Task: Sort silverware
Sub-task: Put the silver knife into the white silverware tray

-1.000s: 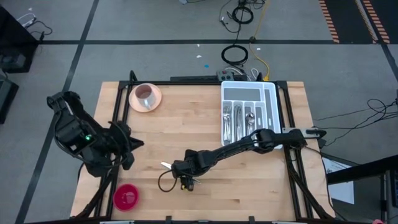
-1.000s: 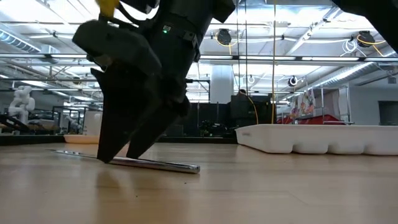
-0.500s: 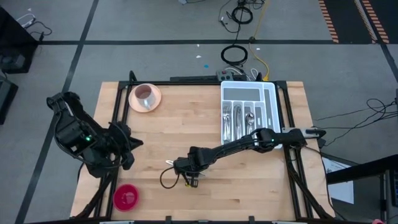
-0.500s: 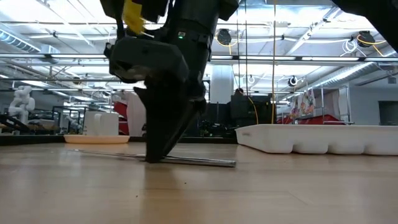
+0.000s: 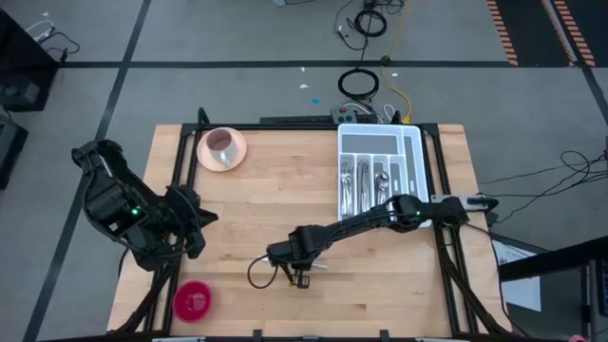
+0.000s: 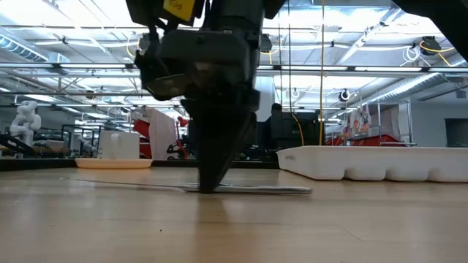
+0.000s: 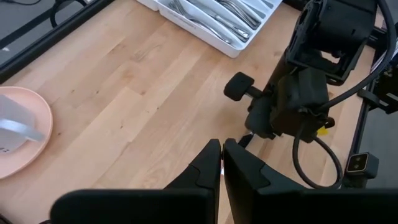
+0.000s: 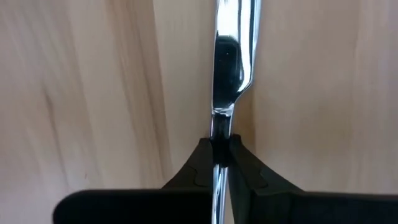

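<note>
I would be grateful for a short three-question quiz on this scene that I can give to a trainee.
1. True or false: the right gripper is shut on a knife that lies on the table.
2. Where does the sorted silverware lie? A) on the pink saucer B) in the white tray C) on the floor
3. Fill in: the left gripper waits with its fingers ____, holding nothing.

Key
1. True: the fingers pinch the knife near its handle, low over the wood.
2. B: the tray stands at the table's far right.
3. shut.
</note>
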